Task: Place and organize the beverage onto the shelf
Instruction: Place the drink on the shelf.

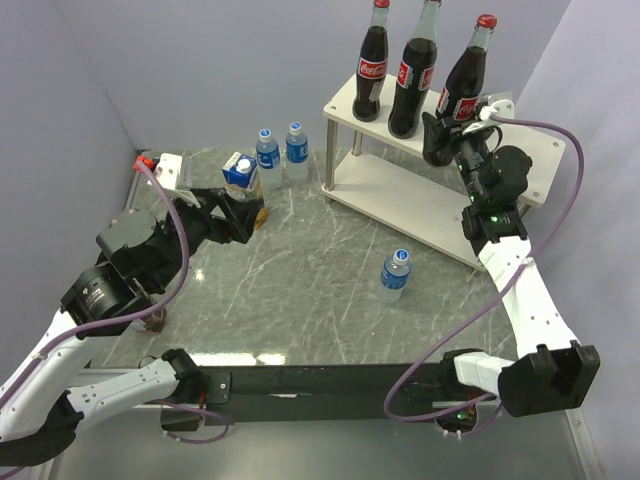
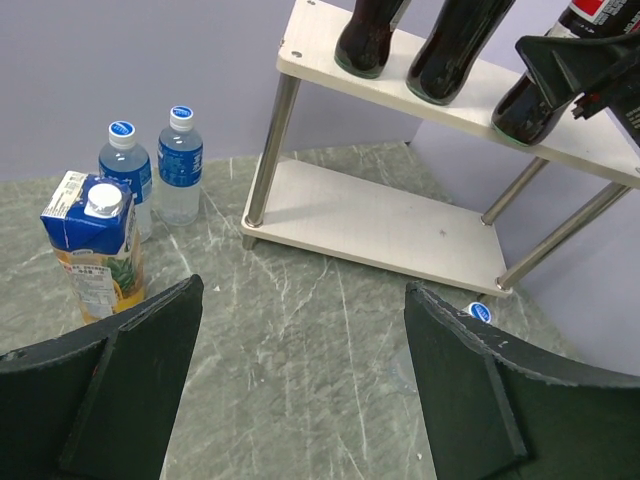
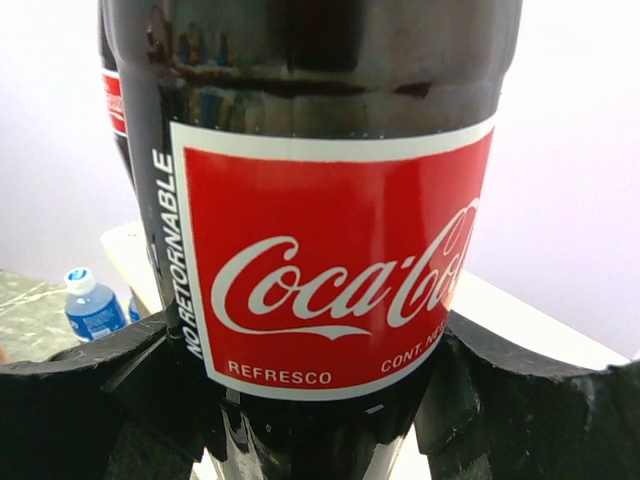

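The shelf (image 1: 540, 150) stands at the back right, and three cola bottles stand on its top board. My right gripper (image 1: 440, 135) is shut on the rightmost cola bottle (image 1: 465, 80), low on its body, with the bottle's base at the top board. Its red label fills the right wrist view (image 3: 330, 290), with the jaws tight on both sides. My left gripper (image 1: 245, 212) is open and empty, just in front of one juice carton (image 1: 238, 172). Two water bottles (image 1: 267, 152) (image 1: 296, 147) stand behind the carton. A third water bottle (image 1: 396, 275) stands mid-table. The other carton and water bottle are out of view.
The shelf's lower board (image 2: 380, 215) is bare. In the left wrist view the carton (image 2: 90, 250) is at the left and a water bottle cap (image 2: 480, 312) peeks past the right finger. Purple walls close the back and both sides.
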Available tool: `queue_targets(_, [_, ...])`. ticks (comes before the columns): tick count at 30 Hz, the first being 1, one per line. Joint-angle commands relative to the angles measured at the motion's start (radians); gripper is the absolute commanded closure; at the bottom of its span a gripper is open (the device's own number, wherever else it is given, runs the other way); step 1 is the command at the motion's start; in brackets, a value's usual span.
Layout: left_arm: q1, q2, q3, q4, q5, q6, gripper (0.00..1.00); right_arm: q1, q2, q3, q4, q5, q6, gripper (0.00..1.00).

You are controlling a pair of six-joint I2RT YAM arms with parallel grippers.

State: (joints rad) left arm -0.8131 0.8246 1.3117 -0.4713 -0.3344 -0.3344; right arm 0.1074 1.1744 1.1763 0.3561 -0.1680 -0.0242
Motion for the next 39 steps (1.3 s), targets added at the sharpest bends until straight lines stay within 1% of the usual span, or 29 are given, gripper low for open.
queue_targets(1, [-0.001, -0.004, -0.005, 0.053, 0.006, 0.021, 0.13, -0.011, -0.029, 0.115, 0.334, 0.035, -0.014, 1.0])
queue_targets(7, [-0.001, -0.007, -0.017, 0.054, 0.002, 0.028, 0.13, -0.026, 0.013, 0.117, 0.368, 0.051, -0.026, 1.0])
queue_targets(14, [-0.001, -0.012, -0.022, 0.056, -0.005, 0.031, 0.13, -0.041, 0.062, 0.157, 0.376, 0.051, -0.013, 1.0])
queue_targets(29, [-0.001, -0.024, -0.031, 0.053, -0.014, 0.023, 0.13, -0.043, 0.125, 0.149, 0.405, 0.059, -0.04, 0.99])
queue_targets(30, [-0.001, -0.024, -0.029, 0.053, -0.012, 0.023, 0.13, -0.043, 0.125, 0.148, 0.406, 0.061, -0.04, 0.97])
queue_targets(31, [0.0, -0.024, -0.032, 0.053, -0.014, 0.023, 0.13, -0.041, 0.125, 0.148, 0.405, 0.058, -0.046, 0.93])
queue_targets(33, [-0.001, -0.025, -0.032, 0.053, -0.014, 0.024, 0.13, -0.041, 0.131, 0.146, 0.405, 0.056, -0.051, 0.88])
queue_targets(34, [-0.001, -0.027, -0.032, 0.053, -0.014, 0.023, 0.13, -0.043, 0.133, 0.146, 0.403, 0.053, -0.052, 0.83])
queue_targets(36, [-0.001, -0.028, -0.034, 0.051, -0.012, 0.021, 0.13, -0.043, 0.133, 0.143, 0.399, 0.051, -0.052, 0.77])
queue_targets(37, [-0.001, -0.03, -0.034, 0.051, -0.012, 0.02, 0.13, -0.043, 0.131, 0.14, 0.397, 0.048, -0.051, 0.7])
queue_targets(39, [-0.001, -0.033, -0.035, 0.048, -0.014, 0.02, 0.13, -0.043, 0.131, 0.138, 0.397, 0.047, -0.049, 0.63])
